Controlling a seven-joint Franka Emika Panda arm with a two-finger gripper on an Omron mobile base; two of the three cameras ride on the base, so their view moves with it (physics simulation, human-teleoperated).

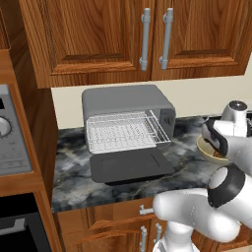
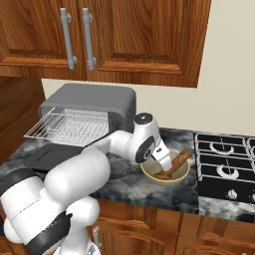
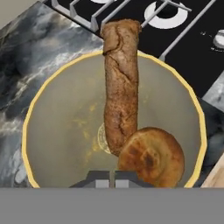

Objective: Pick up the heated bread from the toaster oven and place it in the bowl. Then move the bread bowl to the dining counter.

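The olive-yellow bowl [image 3: 65,131] stands on the marbled counter between the toaster oven [image 2: 94,99] and the stove. A long baguette [image 3: 120,78] leans in it, its far end sticking out over the rim, and a round bun [image 3: 153,155] lies beside the baguette. My gripper [image 3: 111,179] hangs just above the bowl's near side, shut, fingertips together with nothing seen between them. From the right base view the gripper's fingertips are over the middle of the bowl [image 2: 177,178]. The toaster oven [image 1: 125,106] has its door down and its wire rack [image 1: 120,130] bare. The dining counter is out of view.
A black gas stove [image 2: 224,164] lies right of the bowl. Wooden wall cabinets [image 1: 147,34] hang above the counter. A built-in silver oven [image 1: 10,133] sits in the tall unit at the far left. The dropped toaster door [image 1: 130,167] reaches toward the counter's front edge.
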